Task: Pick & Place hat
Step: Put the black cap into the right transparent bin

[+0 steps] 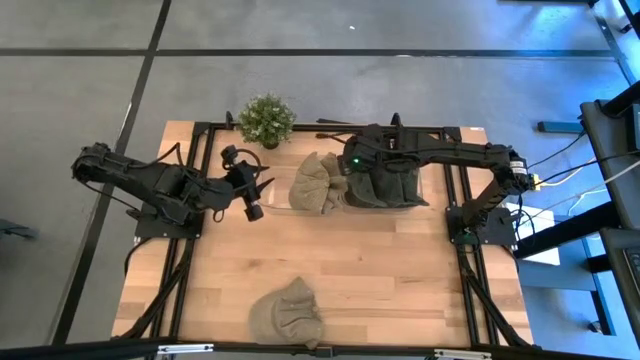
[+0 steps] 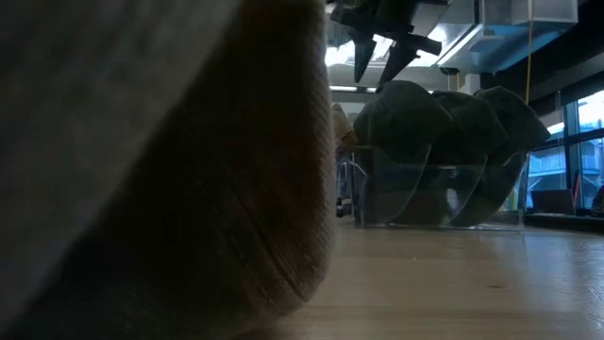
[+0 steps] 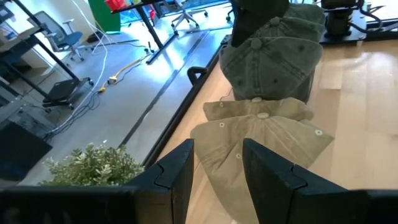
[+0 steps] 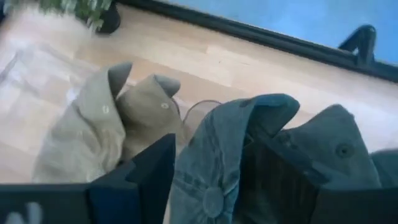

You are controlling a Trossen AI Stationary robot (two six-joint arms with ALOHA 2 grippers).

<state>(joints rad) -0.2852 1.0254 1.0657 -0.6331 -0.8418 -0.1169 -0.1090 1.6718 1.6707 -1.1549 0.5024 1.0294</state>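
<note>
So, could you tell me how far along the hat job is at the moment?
Done: several green hats stand in the clear bin, with tan hats beside them. In hand: the right gripper hangs open over the nearest green hat, holding nothing; the left gripper waits open, facing the tan hats. Left: one tan hat lies at the table's near edge.

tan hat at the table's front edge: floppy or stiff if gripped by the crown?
Likely floppy: the tan hat lies slumped and creased on the table, so the crown would probably collapse in a pinch. Probably light for its size, being thin cloth. Unlikely to roll or slide far; in the low view its fabric looks coarse, so it may drag on the wood.
</note>
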